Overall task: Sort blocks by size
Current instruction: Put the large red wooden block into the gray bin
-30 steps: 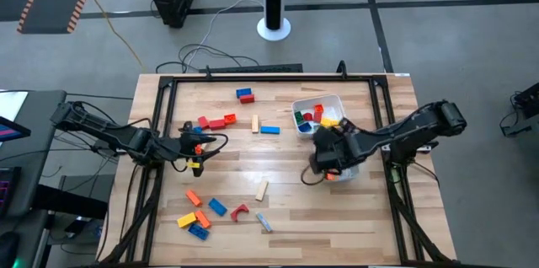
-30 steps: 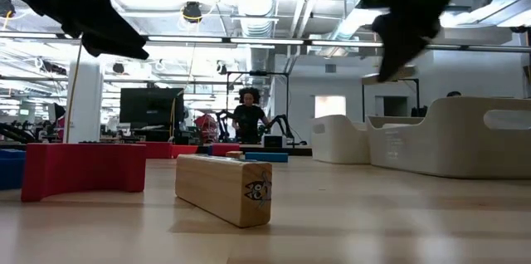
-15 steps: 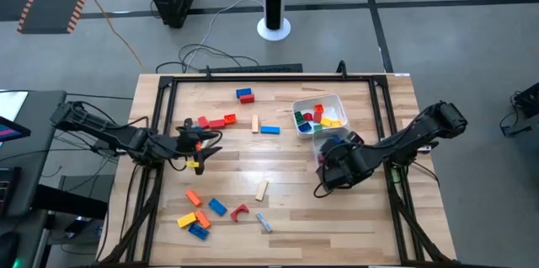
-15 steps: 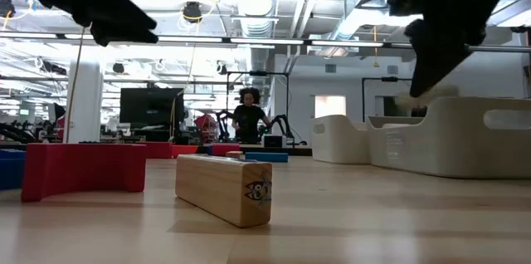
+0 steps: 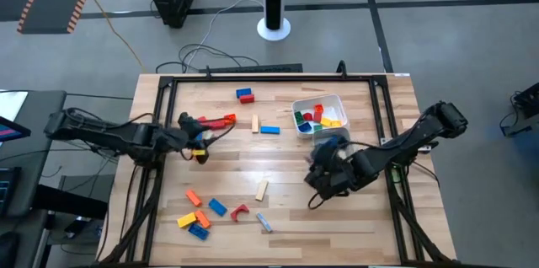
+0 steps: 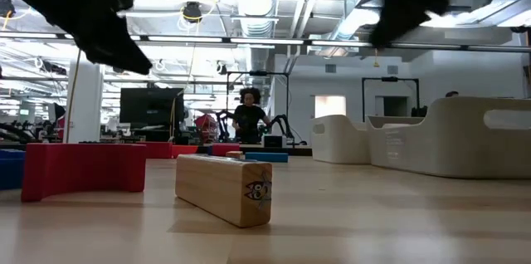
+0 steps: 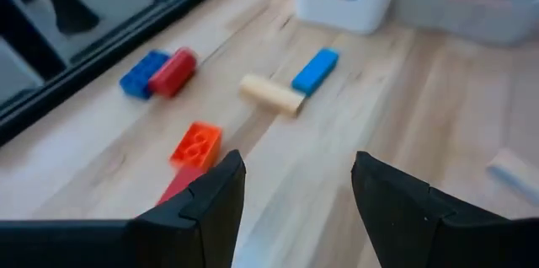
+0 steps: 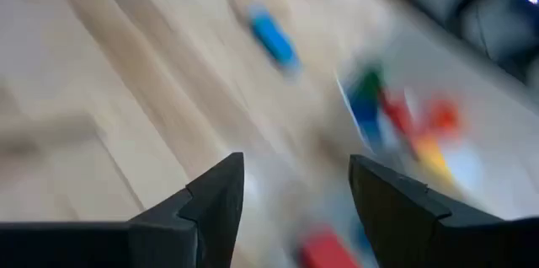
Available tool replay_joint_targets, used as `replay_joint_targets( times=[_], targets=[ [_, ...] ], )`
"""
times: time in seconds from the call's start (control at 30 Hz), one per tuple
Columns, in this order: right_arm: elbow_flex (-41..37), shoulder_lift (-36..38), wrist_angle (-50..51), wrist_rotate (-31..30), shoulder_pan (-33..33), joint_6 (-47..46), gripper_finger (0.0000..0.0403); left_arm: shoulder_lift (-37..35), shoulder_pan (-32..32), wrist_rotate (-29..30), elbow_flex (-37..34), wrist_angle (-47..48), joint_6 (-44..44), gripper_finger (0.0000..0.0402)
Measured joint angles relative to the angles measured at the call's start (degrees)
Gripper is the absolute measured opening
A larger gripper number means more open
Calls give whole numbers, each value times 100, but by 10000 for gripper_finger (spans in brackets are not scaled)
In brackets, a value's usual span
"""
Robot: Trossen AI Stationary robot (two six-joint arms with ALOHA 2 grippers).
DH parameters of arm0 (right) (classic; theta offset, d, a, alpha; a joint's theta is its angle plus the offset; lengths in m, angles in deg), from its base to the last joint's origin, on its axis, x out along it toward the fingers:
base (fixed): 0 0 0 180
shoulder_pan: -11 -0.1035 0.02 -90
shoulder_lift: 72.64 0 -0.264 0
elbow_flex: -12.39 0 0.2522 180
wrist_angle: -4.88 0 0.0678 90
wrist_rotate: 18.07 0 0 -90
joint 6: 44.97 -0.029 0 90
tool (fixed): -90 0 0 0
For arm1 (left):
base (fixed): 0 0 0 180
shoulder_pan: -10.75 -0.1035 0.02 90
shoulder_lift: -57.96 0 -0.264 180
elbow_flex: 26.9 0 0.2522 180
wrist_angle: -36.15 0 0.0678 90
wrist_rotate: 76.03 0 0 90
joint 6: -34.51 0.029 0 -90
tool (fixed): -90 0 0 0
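Many small colourful blocks [image 5: 269, 130], short, bar-shaped.

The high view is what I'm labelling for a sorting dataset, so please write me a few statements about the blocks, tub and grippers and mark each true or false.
1. The white tub holds several coloured blocks. True.
2. The right gripper is shut on a block. False: its fingers stand apart with nothing between them.
3. A tan block lies near the table's middle. True.
4. The left gripper hovers over the white tub. False: it is at the table's left side, by the red blocks.
5. A blue block lies beside a tan one. True.
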Motion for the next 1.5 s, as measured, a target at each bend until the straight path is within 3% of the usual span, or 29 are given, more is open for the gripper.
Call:
replay_joint_targets(
  times=[0.07,0.2,0.43,0.67,0.87,0.97,1.2,1.5],
  targets=[
    [-72,0,-1320,-297,10,996,241,127,-409,-371,4,4,168,208],
    [-441,-263,-3741,70,116,2623,240,470,-1105,-925,7,43,468,208],
    [-526,-1340,-5398,325,239,3675,239,1034,-1934,-1192,9,-41,672,208],
    [-526,-2075,-6160,853,427,3986,239,1640,-2300,-1302,9,-473,942,208],
    [-525,-2166,-6317,1594,530,3988,239,2159,-2660,-1297,89,-690,1342,209],
    [-526,-2166,-6321,1663,525,4122,239,2455,-2840,-1372,336,-672,1452,209],
    [-524,-2166,-6320,1692,498,4152,240,3223,-3159,-2325,955,-221,2327,209],
    [-524,-2166,-6290,1705,438,4129,240,4241,-3486,-2373,1010,-89,2872,209]
  ],
)
